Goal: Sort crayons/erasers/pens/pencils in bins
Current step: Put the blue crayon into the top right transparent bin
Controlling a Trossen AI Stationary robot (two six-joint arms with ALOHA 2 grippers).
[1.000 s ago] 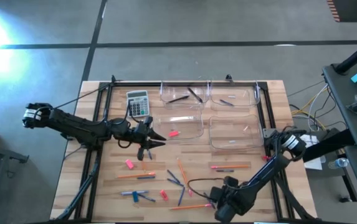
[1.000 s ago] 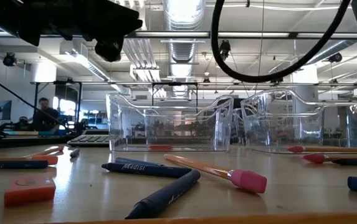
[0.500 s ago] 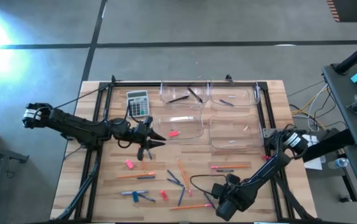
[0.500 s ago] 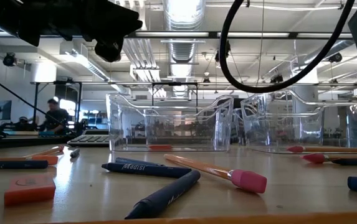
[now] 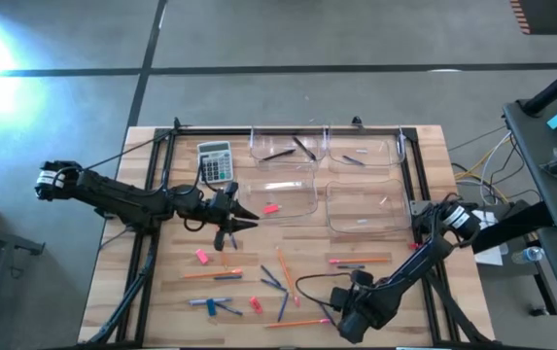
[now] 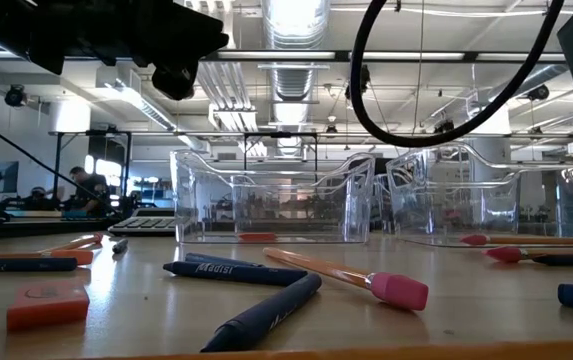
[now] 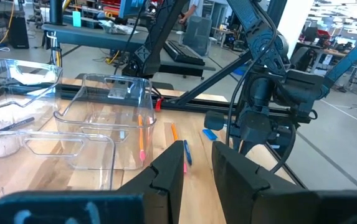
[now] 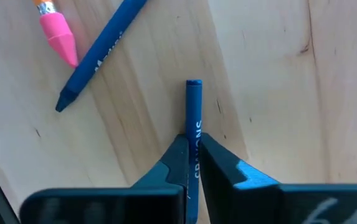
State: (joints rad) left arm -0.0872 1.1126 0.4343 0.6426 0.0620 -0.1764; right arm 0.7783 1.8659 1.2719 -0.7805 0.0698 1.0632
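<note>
Right gripper (image 8: 192, 163) clamping blue crayon (image 8: 194, 118).

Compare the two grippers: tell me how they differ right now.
The right gripper is shut on a blue crayon; the left gripper holds nothing, a narrow gap showing between its fingers. In the high view the right gripper sits low at the table's near edge, the left gripper by the pink-eraser bin. Both are dark and two-fingered.
</note>
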